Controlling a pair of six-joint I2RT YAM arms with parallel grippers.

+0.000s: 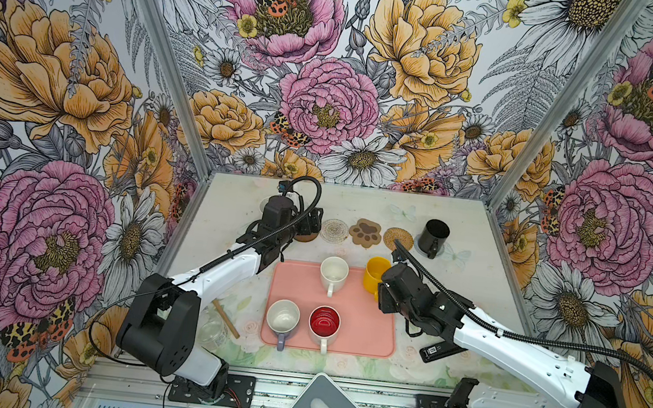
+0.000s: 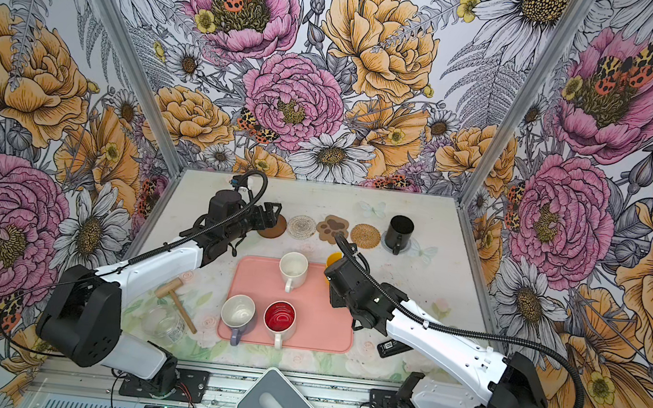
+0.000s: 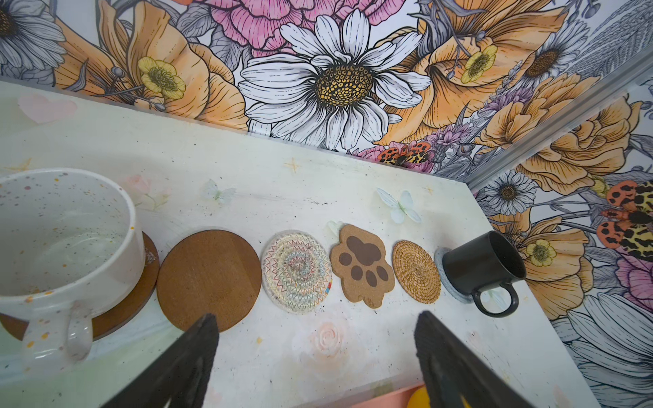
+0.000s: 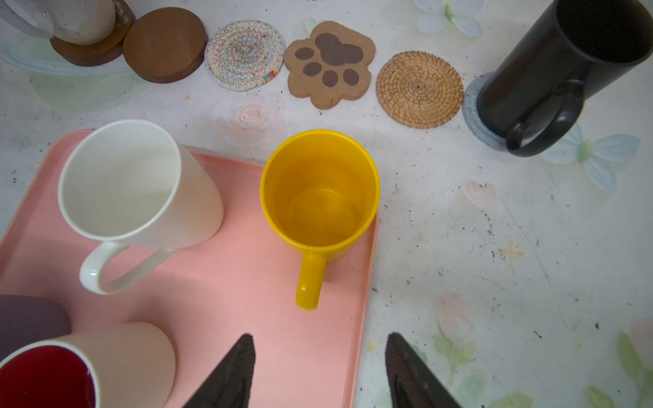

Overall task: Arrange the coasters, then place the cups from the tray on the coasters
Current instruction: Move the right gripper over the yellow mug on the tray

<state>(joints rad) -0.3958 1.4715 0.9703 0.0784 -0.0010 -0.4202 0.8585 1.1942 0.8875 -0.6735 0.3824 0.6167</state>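
The right hand [image 4: 319, 335] hovers over the salmon-pink tray [image 4: 229, 293], its ribbed black fingers [image 4: 233, 374] set apart with nothing between them. Straight ahead stands the yellow cup [image 4: 319, 190], upright in the tray's far corner on the right arm's side, with its handle pointing back at the hand. The coming grab looks to turn on that line.

Past the cup, off the tray, lies the bare rattan coaster [image 4: 419, 88], the nearest free mat and a likely landing spot. It sits in a row along the far surface [image 4: 494, 282] with the paw-print coaster [image 4: 330, 63], the whitish woven coaster [image 4: 244, 54] and a plain brown disc [image 4: 164, 44], all empty. At the row's ends, a black cup [image 4: 565, 70] stands on the grey-blue coaster [image 4: 471, 106] and a speckled white cup [image 3: 63, 240] on a second brown disc [image 3: 130, 300].

The left hand [image 3: 316, 316], fingers wide apart and empty, hovers by the free brown disc, well apart from the yellow cup, so the right arm is the nearer. Also on the tray are a white cup [image 4: 123, 176], a red-lined cup [image 4: 106, 360] and a lavender cup [image 1: 282, 319].

In both top views the right arm's wrist covers its hand and part of the yellow cup. Both occupied coasters show only in part. Whether the yellow cup touches the tray's rim cannot be told.
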